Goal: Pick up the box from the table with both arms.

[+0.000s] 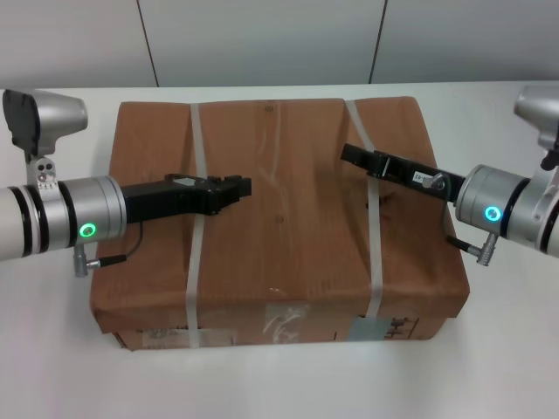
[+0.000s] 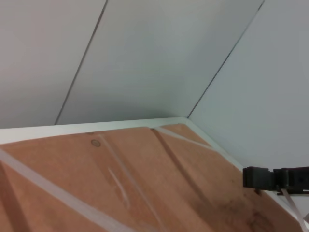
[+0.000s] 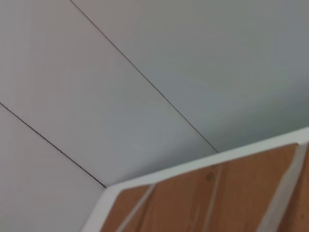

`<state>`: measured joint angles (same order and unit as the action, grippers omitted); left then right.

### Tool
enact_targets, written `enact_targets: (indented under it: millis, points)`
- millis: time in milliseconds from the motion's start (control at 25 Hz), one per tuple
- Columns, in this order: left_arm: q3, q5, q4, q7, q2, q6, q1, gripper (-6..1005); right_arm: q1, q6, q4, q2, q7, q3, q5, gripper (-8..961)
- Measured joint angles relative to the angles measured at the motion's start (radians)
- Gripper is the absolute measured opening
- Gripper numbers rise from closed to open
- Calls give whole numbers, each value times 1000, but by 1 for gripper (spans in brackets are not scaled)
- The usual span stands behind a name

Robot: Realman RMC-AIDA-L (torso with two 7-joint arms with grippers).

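White tabletop [image 1: 288,384] carries the strapped cardboard box [image 1: 279,227]; left pincer [image 1: 234,188] and right pincer [image 1: 351,155] hover over its top, fingers nearly closed on both.

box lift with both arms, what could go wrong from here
1. Both grippers sit over the top of the box, the left gripper near the left strap and the right gripper by the right strap, not at the sides. Lifting from here would likely pull on the straps.
2. A gripper could snag a strap while moving outward.
3. The box is wide and flat; uneven side pressure might tilt it on the table.
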<state>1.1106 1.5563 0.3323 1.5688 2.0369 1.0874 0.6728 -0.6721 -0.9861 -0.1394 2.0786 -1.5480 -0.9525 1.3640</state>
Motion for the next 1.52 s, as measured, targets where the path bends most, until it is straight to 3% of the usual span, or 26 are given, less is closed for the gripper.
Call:
enact_targets:
  millis: [640,1520]
  points:
    - [0,-60,128,-2,-5,237,-79,157,82,-240,-49,0,62,1,-87,62]
    - [-2,-62,133,1,-6,253,-89,157,101,-281,-52,0,58,1,-106,62]
